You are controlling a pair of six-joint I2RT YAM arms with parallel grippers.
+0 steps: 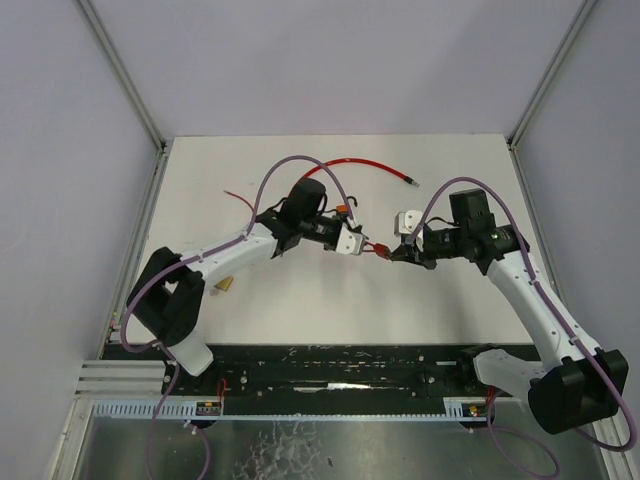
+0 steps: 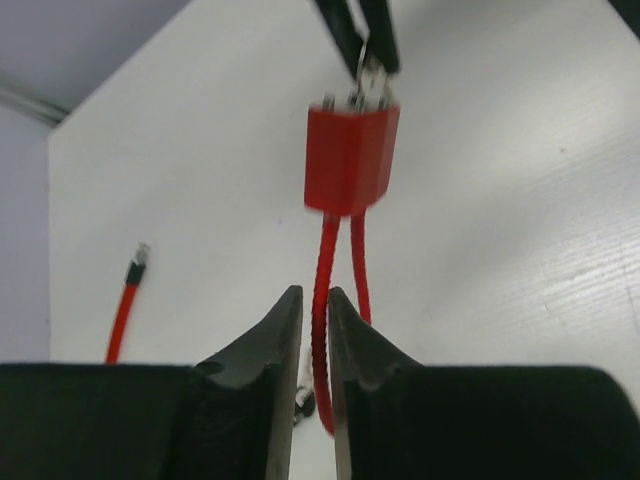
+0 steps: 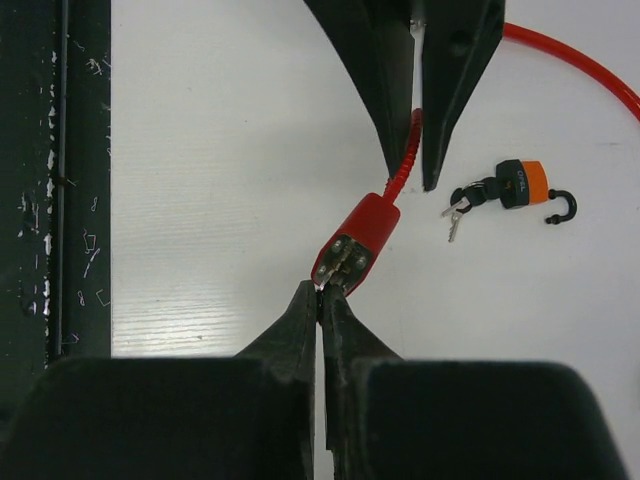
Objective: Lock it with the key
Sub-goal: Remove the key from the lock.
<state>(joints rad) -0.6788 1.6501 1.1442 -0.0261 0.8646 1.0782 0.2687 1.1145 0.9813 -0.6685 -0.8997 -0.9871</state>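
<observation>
Table (image 1: 300, 305) middle, edges well off: lock (image 3: 358, 232), key (image 2: 364, 70) held.

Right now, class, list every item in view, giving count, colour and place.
cable lock: 1, red, body between the two grippers, cable looping over the far table
key: 1, silver, in the lock body's end
padlock: 1, orange and black, on the table, small keys attached
small brass-coloured item: 1, by the left arm, unidentifiable
table: 1, white, under everything
left gripper: 1, black, closed on the cable
right gripper: 1, black, shut on the key
</observation>
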